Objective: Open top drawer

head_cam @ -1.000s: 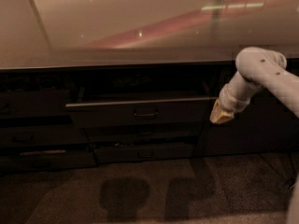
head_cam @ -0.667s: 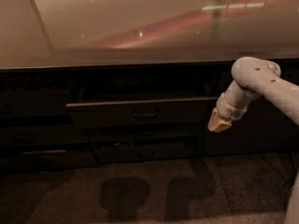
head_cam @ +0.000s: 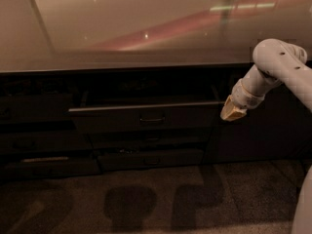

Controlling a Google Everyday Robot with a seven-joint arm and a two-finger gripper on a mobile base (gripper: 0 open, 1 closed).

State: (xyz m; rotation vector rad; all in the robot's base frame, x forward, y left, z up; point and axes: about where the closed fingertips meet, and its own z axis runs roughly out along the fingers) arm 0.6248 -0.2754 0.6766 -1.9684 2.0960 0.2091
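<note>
In the camera view, the top drawer sits below the front edge of the glossy counter, in the middle of the dark cabinet run. It stands pulled out toward the near side, its pale top edge catching light and a dark gap showing behind the front. A small loop handle sits at the centre of the front. The pincer, tan at its tip, hangs just beside the drawer's right end, well apart from the handle. Whether it touches the drawer cannot be told, but it is clenched. The white arm reaches down to it from the right. Two narrower drawers lie under the top one, and a plain dark door stands to the right. Soft shadows fall on the floor.
</note>
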